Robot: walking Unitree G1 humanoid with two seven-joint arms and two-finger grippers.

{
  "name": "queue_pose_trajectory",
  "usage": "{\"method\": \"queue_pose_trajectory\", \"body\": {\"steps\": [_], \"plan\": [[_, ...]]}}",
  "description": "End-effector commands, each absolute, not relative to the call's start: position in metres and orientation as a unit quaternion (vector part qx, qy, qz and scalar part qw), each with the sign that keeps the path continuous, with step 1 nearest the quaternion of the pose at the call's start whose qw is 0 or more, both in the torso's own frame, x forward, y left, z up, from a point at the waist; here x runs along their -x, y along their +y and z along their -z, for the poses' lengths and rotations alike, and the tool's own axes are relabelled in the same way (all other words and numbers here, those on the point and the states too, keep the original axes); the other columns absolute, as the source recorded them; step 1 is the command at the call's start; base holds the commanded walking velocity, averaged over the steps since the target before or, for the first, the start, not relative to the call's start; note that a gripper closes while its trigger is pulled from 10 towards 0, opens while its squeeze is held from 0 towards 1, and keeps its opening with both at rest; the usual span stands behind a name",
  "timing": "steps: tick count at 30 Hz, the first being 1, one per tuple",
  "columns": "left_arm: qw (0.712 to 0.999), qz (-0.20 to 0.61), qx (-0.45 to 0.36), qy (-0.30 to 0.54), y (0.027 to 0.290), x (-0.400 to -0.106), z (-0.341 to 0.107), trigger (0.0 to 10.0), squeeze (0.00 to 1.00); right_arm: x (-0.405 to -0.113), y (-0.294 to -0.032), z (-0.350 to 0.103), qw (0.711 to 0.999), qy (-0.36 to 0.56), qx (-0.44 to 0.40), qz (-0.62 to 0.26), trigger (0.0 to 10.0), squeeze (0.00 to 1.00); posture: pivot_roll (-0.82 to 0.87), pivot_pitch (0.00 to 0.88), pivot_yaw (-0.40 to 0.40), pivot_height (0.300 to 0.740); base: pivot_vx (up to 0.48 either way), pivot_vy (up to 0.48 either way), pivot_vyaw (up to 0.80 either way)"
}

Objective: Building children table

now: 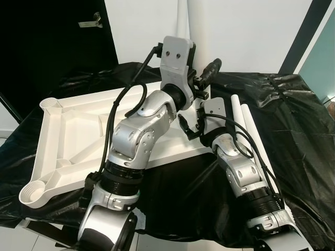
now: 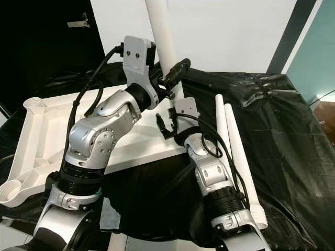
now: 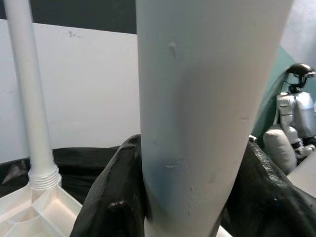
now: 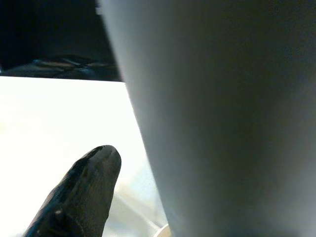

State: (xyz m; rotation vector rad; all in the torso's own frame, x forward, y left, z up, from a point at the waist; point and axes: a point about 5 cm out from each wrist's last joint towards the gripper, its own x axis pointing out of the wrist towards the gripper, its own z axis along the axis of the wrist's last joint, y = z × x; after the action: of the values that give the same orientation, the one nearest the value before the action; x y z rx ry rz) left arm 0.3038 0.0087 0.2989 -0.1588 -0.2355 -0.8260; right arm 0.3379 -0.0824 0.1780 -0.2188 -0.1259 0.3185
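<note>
left claw (image 3: 187, 207) raised, clamped around upright leg (image 2: 159, 36); right claw's grip unclear.

- A black plastic sheet (image 1: 293, 120), wrinkled and glossy, is draped over the counter and hangs off its near edge.
- A plain white wall (image 1: 251, 31) stands behind the counter, evenly lit.
- To the left of the wall is a black door (image 1: 47, 36) with a metal handle (image 1: 92, 21) near its top.
- A dark slanted strip (image 1: 303, 36) runs down the wall at the far right, and beside it is a teal panel (image 1: 324, 68).
- Pale floor tiles (image 1: 15, 240) show below the counter's near left corner.
- In the left wrist view, a second humanoid robot (image 3: 296, 113) stands far off against the teal surface.
</note>
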Motion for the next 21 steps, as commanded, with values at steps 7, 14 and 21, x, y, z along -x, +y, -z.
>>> {"method": "queue_pose_trajectory", "body": {"steps": [7, 14, 21], "plan": [[0.890, 0.437, 0.076, -0.106, -0.0116, -0.2947, -0.3007, 10.0, 0.00, -0.3405, -0.0722, -0.1833, 0.976, -0.074, 0.127, -0.159, 10.0, 0.00, -0.02, 0.000, 0.008, 0.740, 0.000, 0.000, 0.00], [0.890, 0.436, 0.078, -0.105, -0.0129, -0.2940, -0.3007, 10.0, 0.00, -0.3407, -0.0743, -0.1825, 0.976, -0.077, 0.137, -0.154, 2.6, 0.00, -0.03, 0.000, 0.010, 0.740, 0.000, 0.000, 0.00], [0.891, 0.435, 0.073, -0.105, -0.0142, -0.2941, -0.3005, 10.0, 0.00, -0.3392, -0.0739, -0.1785, 0.975, -0.075, 0.144, -0.154, 0.0, 0.00, -0.03, 0.000, 0.018, 0.740, 0.000, 0.000, 0.00]]}}
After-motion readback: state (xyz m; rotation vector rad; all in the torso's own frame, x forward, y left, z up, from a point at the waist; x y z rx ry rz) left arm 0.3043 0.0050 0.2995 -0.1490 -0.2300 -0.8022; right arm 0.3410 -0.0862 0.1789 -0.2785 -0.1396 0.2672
